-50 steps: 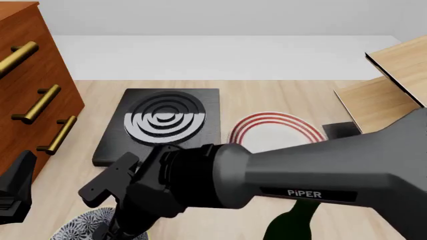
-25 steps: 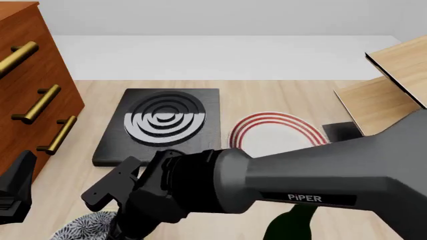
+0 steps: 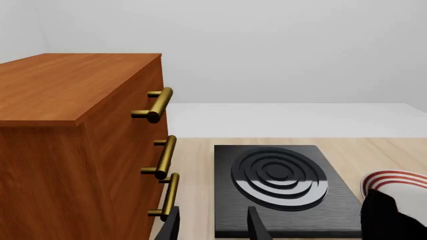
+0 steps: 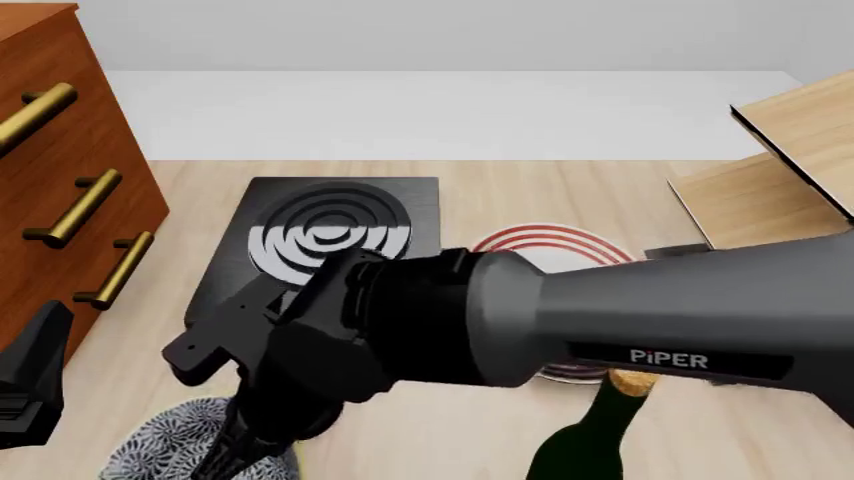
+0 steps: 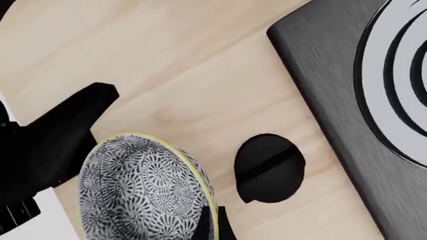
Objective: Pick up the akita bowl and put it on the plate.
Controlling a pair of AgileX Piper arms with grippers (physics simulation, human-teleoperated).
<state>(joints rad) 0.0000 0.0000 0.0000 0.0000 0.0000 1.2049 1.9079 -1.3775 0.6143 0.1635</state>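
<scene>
Here the patterned akita bowl [image 5: 143, 192], a deep round bowl covered in dense blue-grey and white floral work with a pale cream rim, is found right at the tips of the right gripper [image 5: 208, 226]. In the right wrist view one dark finger [image 5: 205, 227] is seen lying against the bowl's rim, so the jaws appear to be closed across the wall at that edge; the second finger is hidden, and a firm hold is judged likely rather than seen. In the front view the bowl [image 4: 174, 445] is seen at the near edge of the wooden table [image 4: 587, 200], directly beneath the right gripper [image 4: 247, 445].

The round white plate with red rings [image 4: 554, 245] lies beyond the jaws and off to the robot's right, largely covered by the right arm, so the coming move is judged to be a carry forward and rightward. A dark green bottle [image 4: 594, 440] stands close to that path.

The left gripper [image 3: 213, 227] is well apart from the bowl, its two fingers set open with nothing between them, aimed at the black square slab with grey rings [image 3: 280, 185]. The right arm is clearly the nearer.
</scene>
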